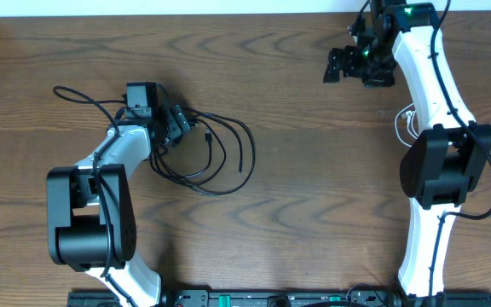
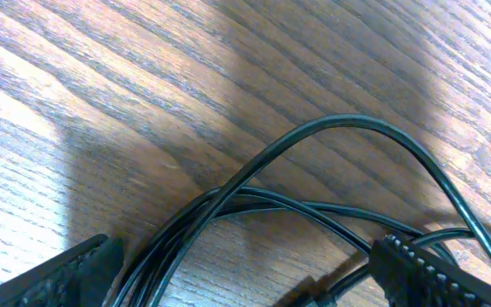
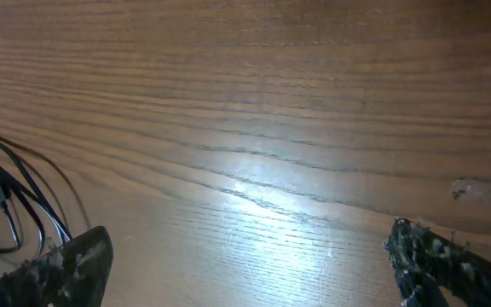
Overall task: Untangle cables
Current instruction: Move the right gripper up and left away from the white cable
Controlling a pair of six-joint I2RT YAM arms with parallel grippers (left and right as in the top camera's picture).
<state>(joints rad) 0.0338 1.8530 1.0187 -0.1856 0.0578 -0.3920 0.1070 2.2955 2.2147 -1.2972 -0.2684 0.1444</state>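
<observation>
Left claw (image 1: 181, 126) wide over black cable (image 2: 348, 122)

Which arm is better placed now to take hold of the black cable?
The left. The left hand, open, is right over the black cable loops, which lie between its fingers in the wrist view. The right hand, also open, is far off over the table.

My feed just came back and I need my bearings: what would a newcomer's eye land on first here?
The black cable stands out first, sprawled in loose overlapping loops left of centre, with the left gripper open right over its tangled end. Next, the right gripper, also open, hangs over bare tabletop near the far right corner. A small white cable peeks out beside the right arm.
</observation>
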